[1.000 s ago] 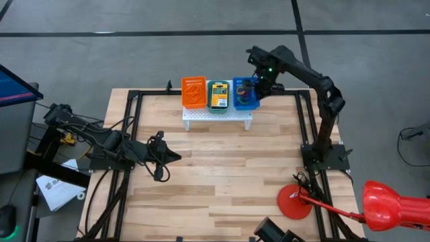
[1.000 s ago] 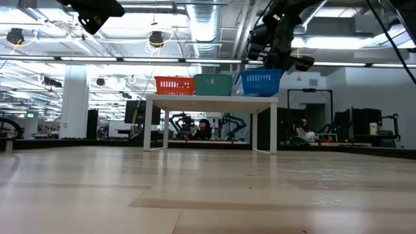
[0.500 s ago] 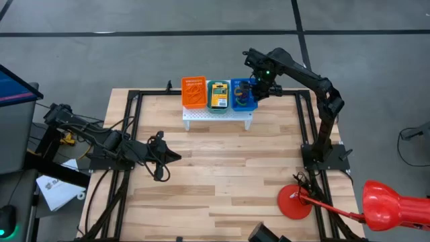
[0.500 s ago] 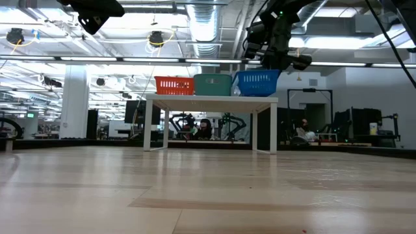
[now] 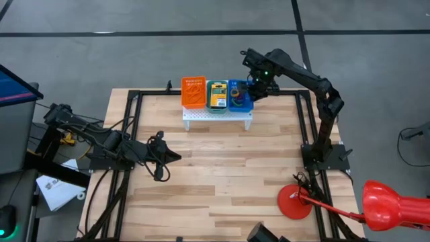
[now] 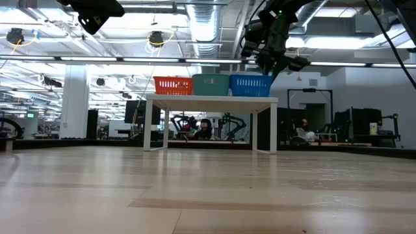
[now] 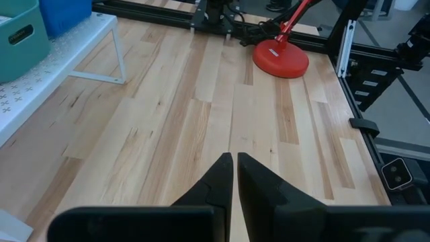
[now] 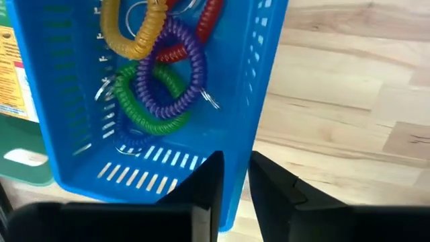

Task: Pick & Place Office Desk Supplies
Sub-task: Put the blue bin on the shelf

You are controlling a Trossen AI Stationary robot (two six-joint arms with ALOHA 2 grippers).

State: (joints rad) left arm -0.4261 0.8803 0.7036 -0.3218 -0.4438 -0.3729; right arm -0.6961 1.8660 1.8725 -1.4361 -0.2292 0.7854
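Observation:
A blue basket stands on the white perforated stand at the table's far middle, next to a teal basket holding a yellow-and-green crayon box. Coiled loops in yellow, red, purple, green and blue lie in the blue basket. My right gripper is at the blue basket's right side, opening at its wall. My left gripper is shut and empty above the table's left half. My right gripper is letting go of the blue basket by its right wall, near a corner. One finger is inside the basket and one outside. The fingers come from above, pointing down. In the low view the basket sits level on the stand.
An orange basket stands left of the teal one on the stand. A red round disc with a red lamp arm is at the near right. Bare wood lies between the stand and the near edge.
My right gripper has carried the blue basket a little toward the table's left and down. The basket, earlier tilted and raised at the stand's right end, now sits level on the stand against the teal basket.

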